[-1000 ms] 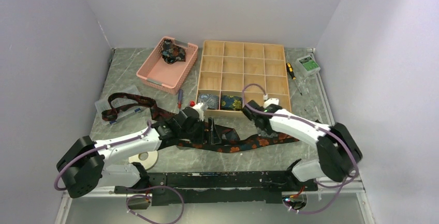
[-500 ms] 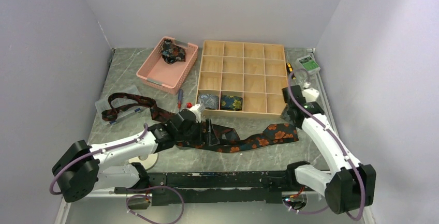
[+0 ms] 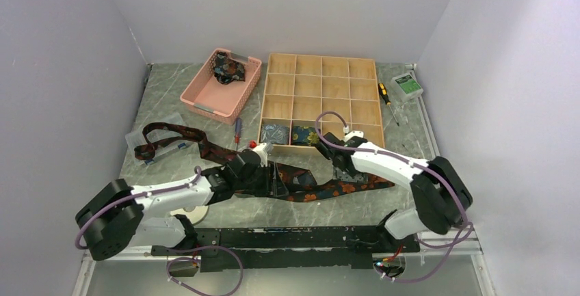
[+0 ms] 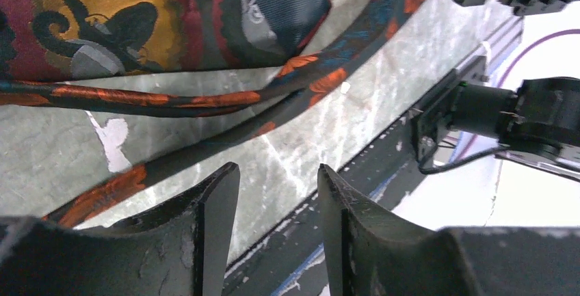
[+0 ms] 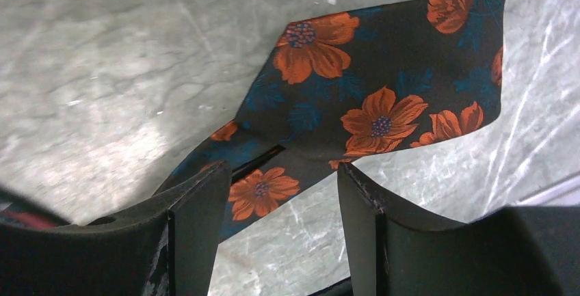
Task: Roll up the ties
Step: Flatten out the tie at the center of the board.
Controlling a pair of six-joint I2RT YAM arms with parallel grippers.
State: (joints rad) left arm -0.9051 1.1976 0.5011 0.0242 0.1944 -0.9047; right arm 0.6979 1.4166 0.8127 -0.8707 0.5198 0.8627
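Tie with orange flowers point(image 3: 345, 186) spread on the desk point(image 3: 171, 98) — left hand point(image 4: 277, 173) and right hand point(image 5: 284, 173) both open above it

It is dark and lies along the front of the marble desk, its broad end to the right and its narrow run reaching left under the left hand, whose jaws stand parted with only bare desk between them. The right hand hangs over the broad flowered part, jaws set wide, gripping nothing. A maroon tie point(image 3: 171, 134) loops at the left of the desk and runs in toward the left arm. Two rolled ties point(image 3: 277, 133) sit in the near-left compartments of the wooden box point(image 3: 321, 81) — another tie point(image 3: 228, 70) is bundled in the pink basket point(image 3: 198, 98)
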